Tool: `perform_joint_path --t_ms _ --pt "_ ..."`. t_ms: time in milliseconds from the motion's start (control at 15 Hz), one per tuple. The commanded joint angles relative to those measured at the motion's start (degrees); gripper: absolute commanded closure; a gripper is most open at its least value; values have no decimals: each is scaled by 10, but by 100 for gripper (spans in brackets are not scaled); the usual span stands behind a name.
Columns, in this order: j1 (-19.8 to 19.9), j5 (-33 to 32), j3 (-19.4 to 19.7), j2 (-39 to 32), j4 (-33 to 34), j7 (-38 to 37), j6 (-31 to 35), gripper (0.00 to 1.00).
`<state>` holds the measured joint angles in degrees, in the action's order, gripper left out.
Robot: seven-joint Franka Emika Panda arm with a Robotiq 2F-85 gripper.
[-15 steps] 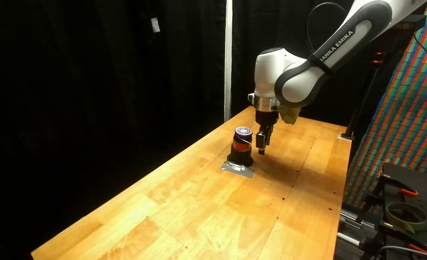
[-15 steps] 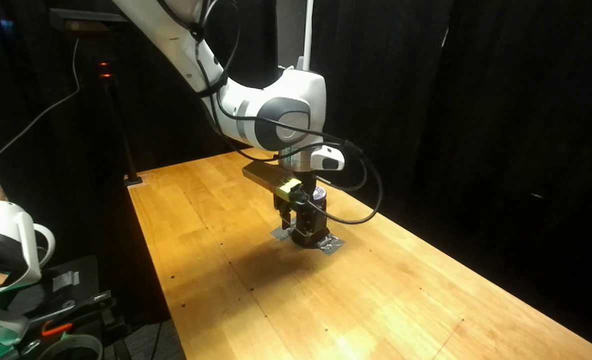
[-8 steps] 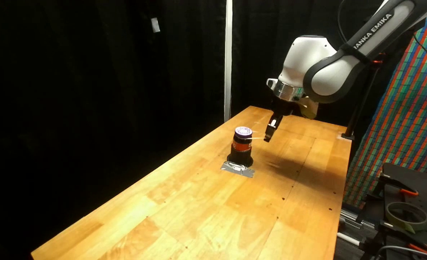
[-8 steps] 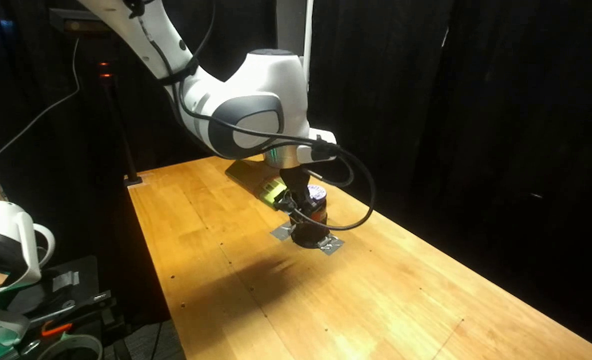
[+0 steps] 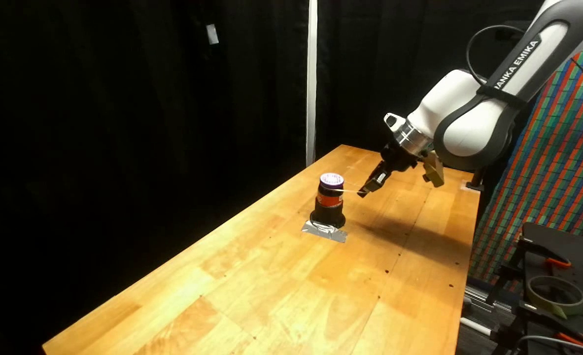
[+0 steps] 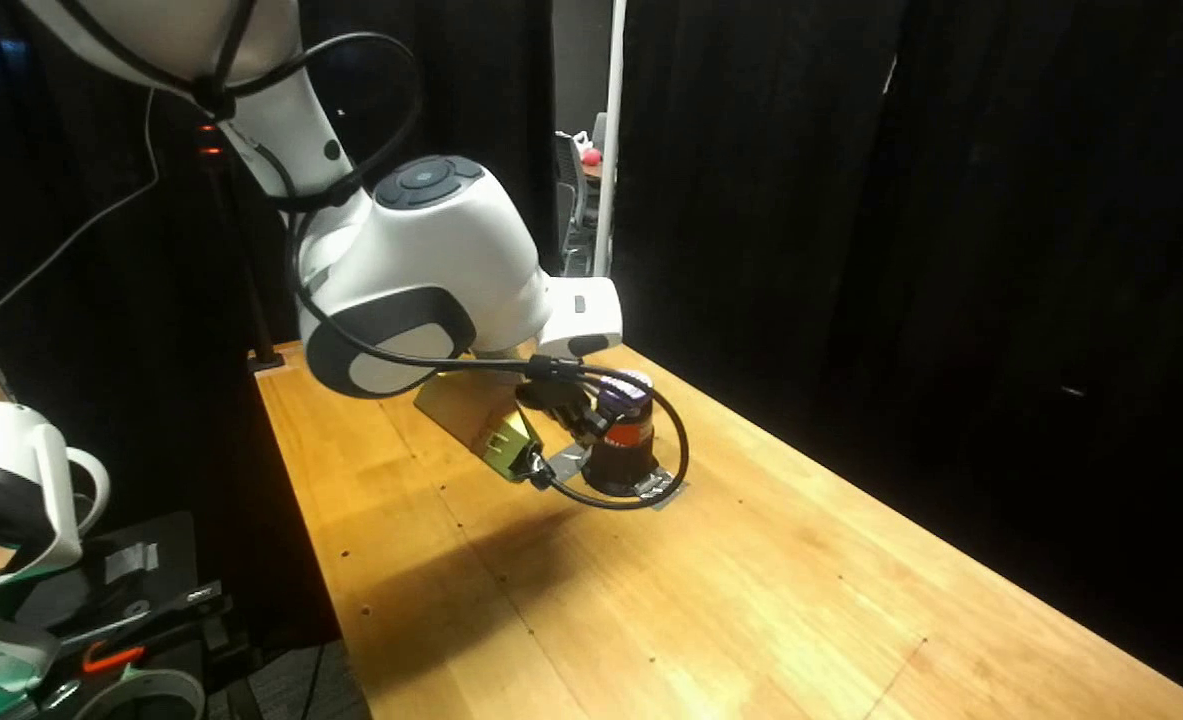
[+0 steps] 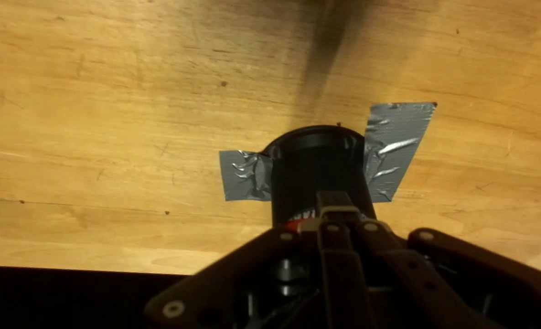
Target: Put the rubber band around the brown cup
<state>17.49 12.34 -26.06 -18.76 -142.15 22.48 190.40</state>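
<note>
The brown cup (image 5: 328, 213), dark with an orange-red stripe and a pale purple-white top, stands upright on the wooden table. A thin pale rubber band (image 5: 351, 191) stretches from its upper part, just below the purple rim, to my gripper (image 5: 363, 193). How the band runs on the cup's far side I cannot tell. Tilted, the gripper points down at the cup from a short distance; its fingers are together. In the wrist view the rubber band (image 7: 340, 209) crosses the outside of the fingertips, in front of the cup (image 7: 320, 169). Part of the stripe is hidden by the fingers.
Grey tape strips (image 7: 400, 151) hold the cup's base to the table (image 5: 271, 296). A black cable (image 6: 686, 440) from the arm loops close by the cup in an exterior view. Beside the table, a dark stand (image 5: 557, 241) carries a tape roll (image 5: 574, 301).
My gripper has gone from upright close beside the cup to tilted, its fingertips still close to it. Its fingers have closed. The band, slanting before, now runs nearly level to the fingertips. The cup has stayed put.
</note>
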Motion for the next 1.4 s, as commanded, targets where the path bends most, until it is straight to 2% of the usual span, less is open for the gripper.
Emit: perform_joint_path --t_ms 0,67,200,467,533,600,733,933,1267,1333 --pt "143 -66 -138 -54 -23 -4 105 100" --pt "168 -93 -155 -67 -32 -2 137 100" --pt "196 -142 -163 -91 -51 8 200 100" --pt "218 -215 -141 -131 -74 24 288 100" --pt "150 -302 -48 -113 -73 -63 315 100" --pt "135 -325 -26 -119 -72 -69 339 100" --pt "78 -378 52 -122 -71 -103 397 100" --pt "5 -397 129 -132 -62 -127 476 100" --pt "-73 -383 190 -141 -54 -146 550 100" --pt "-15 -379 128 -132 -44 -126 514 100"
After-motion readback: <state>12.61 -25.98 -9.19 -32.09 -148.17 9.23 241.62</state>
